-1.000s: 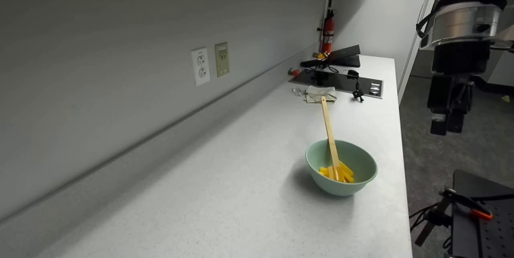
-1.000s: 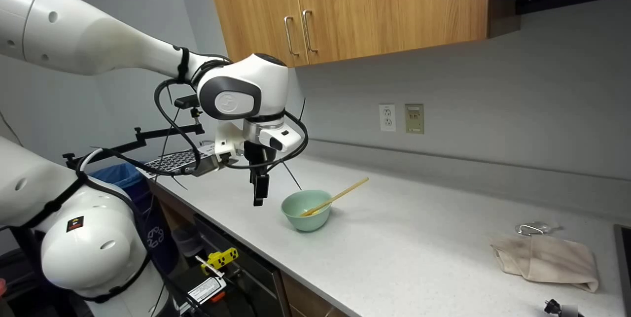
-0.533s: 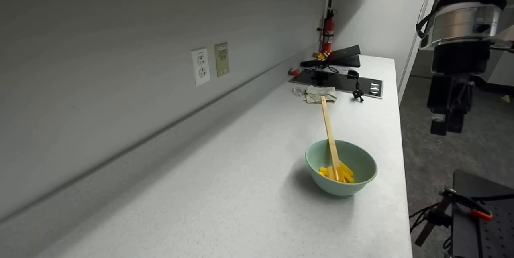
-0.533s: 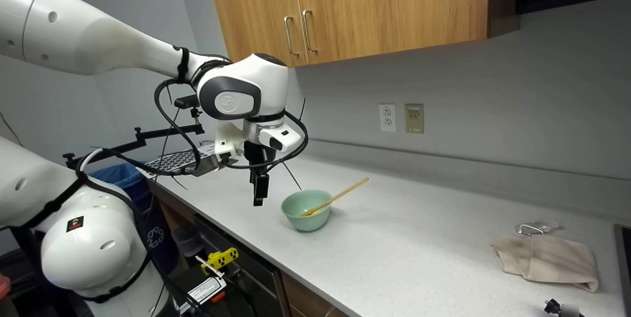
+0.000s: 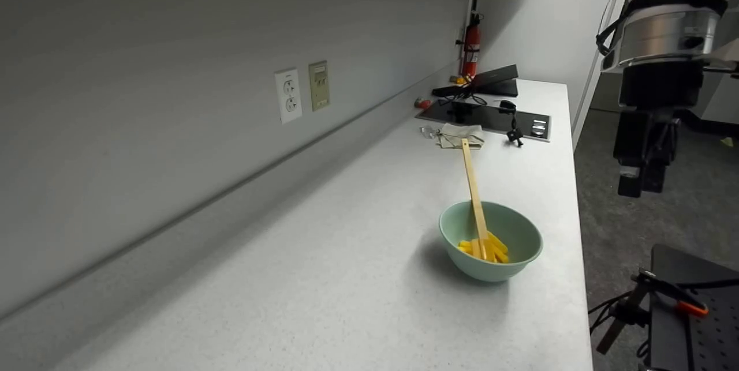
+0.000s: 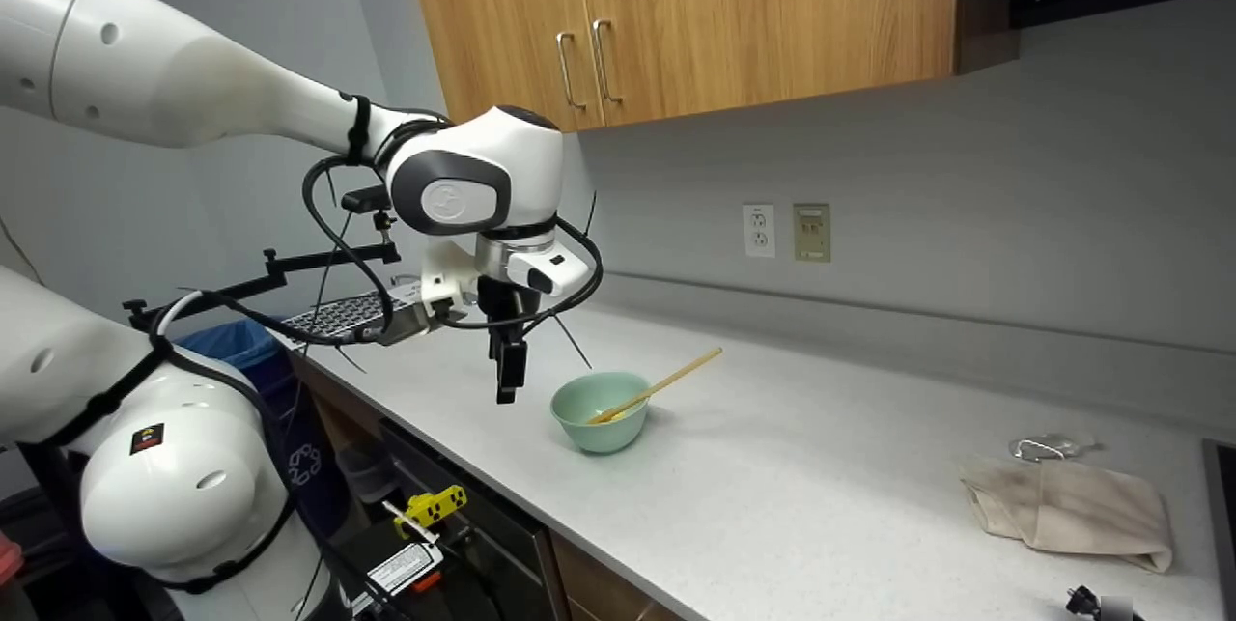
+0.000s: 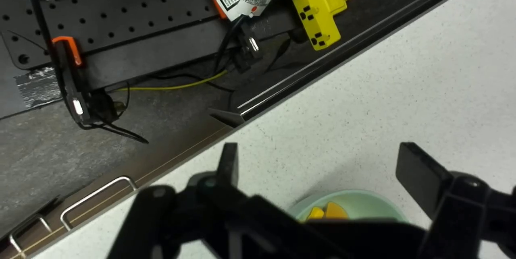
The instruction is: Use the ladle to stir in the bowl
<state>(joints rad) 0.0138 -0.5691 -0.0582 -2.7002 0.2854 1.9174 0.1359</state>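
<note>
The pale green bowl (image 5: 491,272) stands upright on the white counter near its front edge; it also shows in an exterior view (image 6: 601,437) and partly in the wrist view (image 7: 375,202). Yellow pieces (image 5: 501,248) lie inside it. The ladle (image 5: 472,186) leans in the bowl, wide end down among the pieces, its tan handle sticking out past the rim; the handle shows too in an exterior view (image 6: 671,380). My gripper (image 7: 318,150) is open and empty, above and beside the bowl, apart from bowl and ladle; it shows in both exterior views (image 5: 641,186) (image 6: 510,384). The gripper body hides much of the bowl in the wrist view.
A folded cloth (image 6: 1072,510) and a clear object with a metal clip (image 6: 1048,447) lie along the counter (image 6: 801,505). A black cooktop (image 5: 491,119) is beyond them. A wooden cabinet (image 6: 734,13) hangs above. A yellow power strip (image 7: 316,13) is below the counter edge.
My arm and gripper have shifted very slightly, a little down and to the left in an exterior view. The bowl and ladle have not moved.
</note>
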